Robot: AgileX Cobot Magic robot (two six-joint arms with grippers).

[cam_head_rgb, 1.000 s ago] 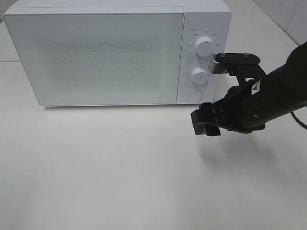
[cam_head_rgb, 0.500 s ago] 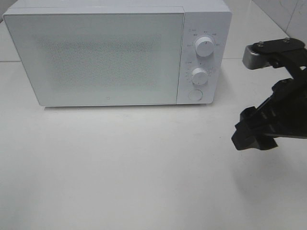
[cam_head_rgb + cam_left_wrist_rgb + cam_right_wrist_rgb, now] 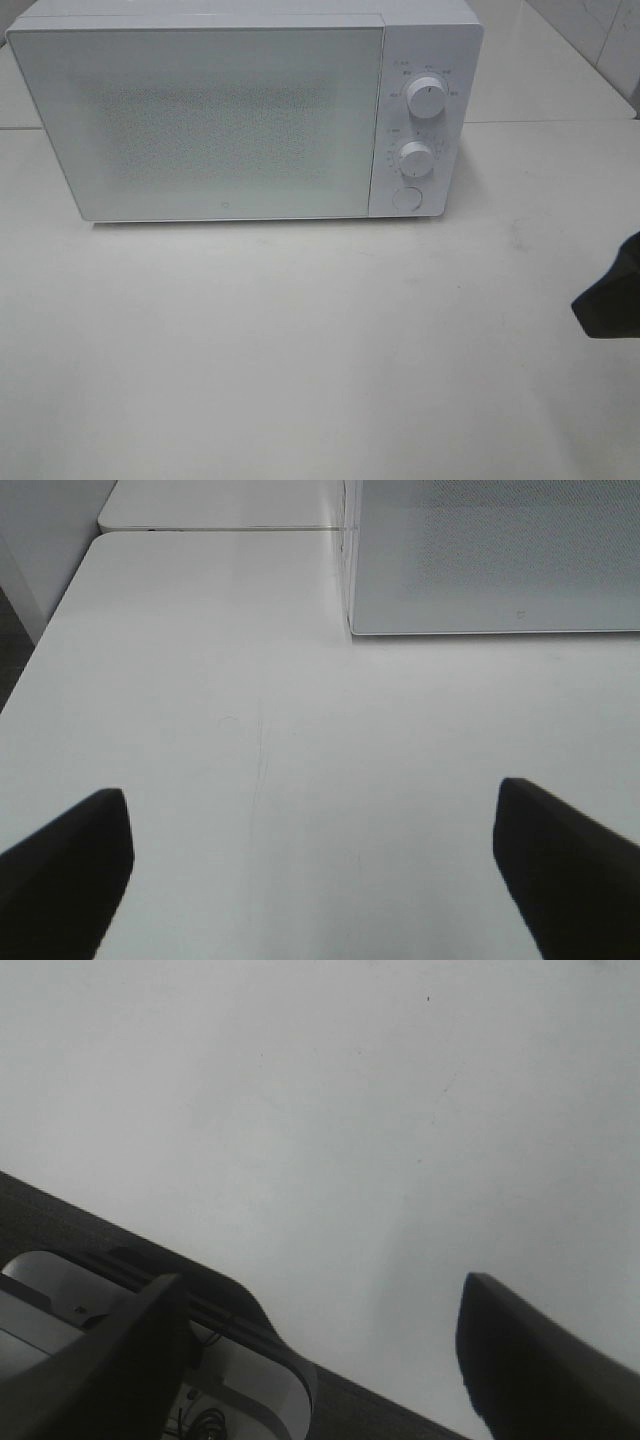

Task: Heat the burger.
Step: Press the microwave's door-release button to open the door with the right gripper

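Note:
The burger is out of view in every frame. A white microwave (image 3: 230,110) stands at the back of the table with its door shut; its frosted front also fills a corner of the left wrist view (image 3: 500,550). My left gripper (image 3: 320,880) is open over bare white table a short way in front of the microwave, nothing between its dark fingers (image 3: 60,870). My right gripper (image 3: 320,1360) is open too, empty, hovering near a table edge. Only a dark tip of the right gripper (image 3: 610,300) shows at the right border of the high view.
The microwave's panel carries two round knobs (image 3: 427,98) (image 3: 415,157) and a round button (image 3: 406,197). The white tabletop (image 3: 300,340) spreads in front. Past the table edge in the right wrist view lie dark floor and a white frame (image 3: 250,1390).
The right arm has pulled back from beside the microwave's knobs to the right, and now only its tip shows at the edge of the high view. Its jaws stay open.

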